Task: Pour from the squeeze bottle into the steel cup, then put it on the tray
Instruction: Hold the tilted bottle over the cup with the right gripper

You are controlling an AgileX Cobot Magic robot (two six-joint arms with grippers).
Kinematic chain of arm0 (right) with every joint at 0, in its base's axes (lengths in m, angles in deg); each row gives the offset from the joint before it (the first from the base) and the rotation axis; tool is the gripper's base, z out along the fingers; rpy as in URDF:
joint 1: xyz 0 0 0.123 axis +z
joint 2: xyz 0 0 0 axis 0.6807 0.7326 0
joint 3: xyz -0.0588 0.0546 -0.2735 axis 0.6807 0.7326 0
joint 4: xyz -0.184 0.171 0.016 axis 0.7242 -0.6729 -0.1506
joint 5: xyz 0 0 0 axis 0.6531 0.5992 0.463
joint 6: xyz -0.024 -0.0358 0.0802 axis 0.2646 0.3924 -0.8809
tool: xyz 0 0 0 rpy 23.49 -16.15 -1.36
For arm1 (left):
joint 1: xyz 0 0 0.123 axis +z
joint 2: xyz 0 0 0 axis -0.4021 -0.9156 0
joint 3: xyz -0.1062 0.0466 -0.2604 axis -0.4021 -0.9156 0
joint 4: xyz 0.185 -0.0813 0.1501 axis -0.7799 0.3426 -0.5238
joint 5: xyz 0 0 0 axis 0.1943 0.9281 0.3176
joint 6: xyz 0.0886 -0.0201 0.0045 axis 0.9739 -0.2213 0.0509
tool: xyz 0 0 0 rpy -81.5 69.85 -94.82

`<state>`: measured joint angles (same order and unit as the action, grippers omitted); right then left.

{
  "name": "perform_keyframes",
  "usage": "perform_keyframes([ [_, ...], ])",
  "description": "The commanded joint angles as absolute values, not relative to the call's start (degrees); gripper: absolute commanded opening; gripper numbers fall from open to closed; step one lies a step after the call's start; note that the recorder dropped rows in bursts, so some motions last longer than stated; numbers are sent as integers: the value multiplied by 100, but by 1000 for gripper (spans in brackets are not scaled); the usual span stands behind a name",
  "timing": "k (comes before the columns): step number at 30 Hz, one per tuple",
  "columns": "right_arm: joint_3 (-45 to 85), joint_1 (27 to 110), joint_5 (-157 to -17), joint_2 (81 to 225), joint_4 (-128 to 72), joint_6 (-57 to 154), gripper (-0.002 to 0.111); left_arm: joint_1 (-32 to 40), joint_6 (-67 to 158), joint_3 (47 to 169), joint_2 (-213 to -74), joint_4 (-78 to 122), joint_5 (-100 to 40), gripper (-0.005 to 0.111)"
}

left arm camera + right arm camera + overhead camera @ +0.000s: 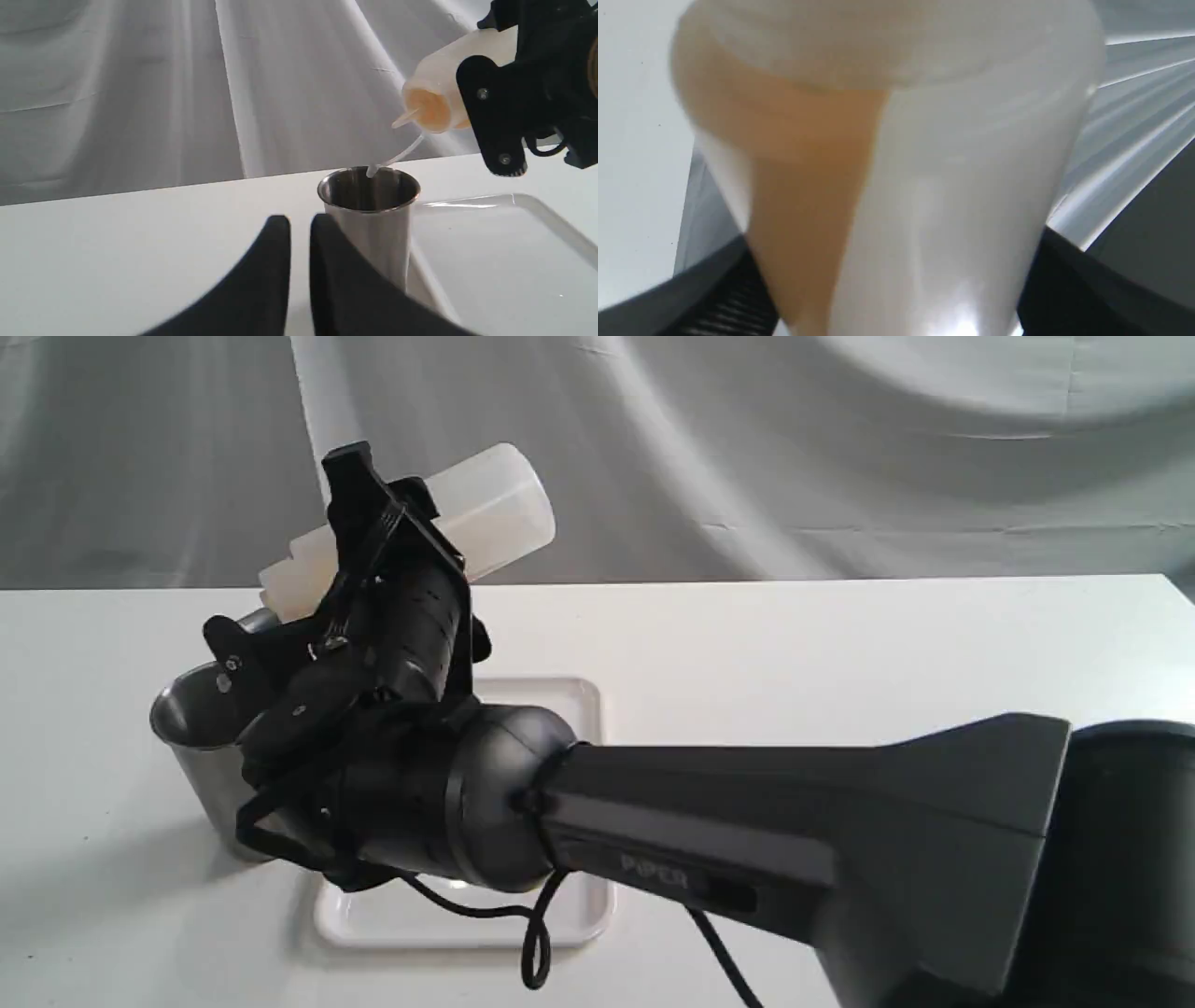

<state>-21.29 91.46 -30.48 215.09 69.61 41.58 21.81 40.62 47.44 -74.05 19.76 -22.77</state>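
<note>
Presently the pouring step is judged to be in hand. The squeeze bottle (pixel 495 509) is clamped around its body by the right gripper (pixel 294 555), whose fingers are spread to the bottle's width. It is held above the steel cup (pixel 369 196) and tipped steeply, with the nozzle (pixel 404 119) aimed down towards the cup's mouth. Amber liquid is seen gathered at the nozzle end of the bottle. The small tethered cap (pixel 371 171) hangs on its strap at the cup's rim. No stream is made out between nozzle and cup, and whether any liquid lies in the cup cannot be told.

The left gripper (pixel 301 224) is held high above the desk, just in front of the cup, its fingers drawn almost together with only a narrow slit between them and nothing held. Whether the cup is touched by it cannot be told.

The cup stands upright on the desk (pixel 840 644), and the tray (pixel 490 247) lies just beside the cup, with nothing set on the part that shows.

Lifting and tipping are thus taken as done. What is judged to be left is finishing the pour, bringing the bottle upright and setting it down on the tray beside the cup.
</note>
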Motion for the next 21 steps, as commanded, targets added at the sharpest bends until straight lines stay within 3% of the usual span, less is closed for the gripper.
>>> perform_keyframes([
  [1, -2182, 9147, -2914, 21372, 7202, 4190, 55, 2150, 4037, 4719, -7378, 1959, -2286, 8],
  [21, -2182, 9147, -2914, 21372, 7202, 4359, 55, 2150, 4037, 4719, -7378, 1959, -2286, 8],
])
